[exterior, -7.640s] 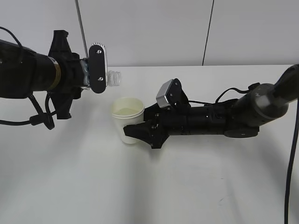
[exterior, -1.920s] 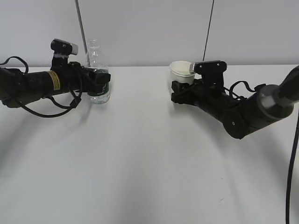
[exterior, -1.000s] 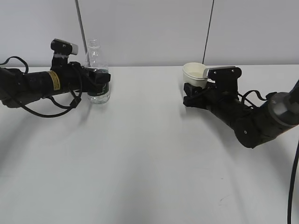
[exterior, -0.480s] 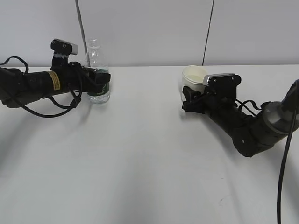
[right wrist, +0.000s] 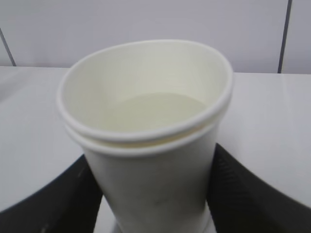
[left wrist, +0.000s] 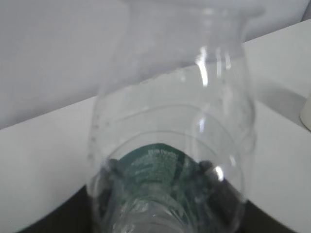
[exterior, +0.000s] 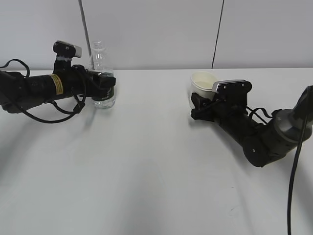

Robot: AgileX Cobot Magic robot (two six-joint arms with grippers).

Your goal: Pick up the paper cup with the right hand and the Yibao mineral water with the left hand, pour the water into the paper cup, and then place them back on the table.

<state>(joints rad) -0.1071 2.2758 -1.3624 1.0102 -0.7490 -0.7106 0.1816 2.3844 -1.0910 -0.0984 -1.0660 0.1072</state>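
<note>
The Yibao mineral water bottle point(exterior: 100, 61), clear with a dark green label and no cap, stands upright on the table point(exterior: 146, 161) at the far left. My left gripper point(exterior: 104, 84) is shut on its labelled body. In the left wrist view the bottle point(left wrist: 170, 111) fills the frame and dark fingers point(left wrist: 210, 170) show through it. The paper cup point(exterior: 202, 83) is at centre right, with my right gripper point(exterior: 198, 105) shut on its lower half. In the right wrist view the cup point(right wrist: 150, 174) leans a little and holds water point(right wrist: 155, 109), with black fingers point(right wrist: 233, 194) on both sides.
A thin grey pole point(exterior: 84, 24) rises behind the bottle and a dark cable point(exterior: 217, 34) hangs on the back wall. The right arm point(exterior: 259, 139) lies low across the table's right side. A black cable point(exterior: 298, 166) hangs at the right edge.
Over the last second my right gripper has lowered the cup slightly and brought it more upright. The left gripper and bottle have not moved.
</note>
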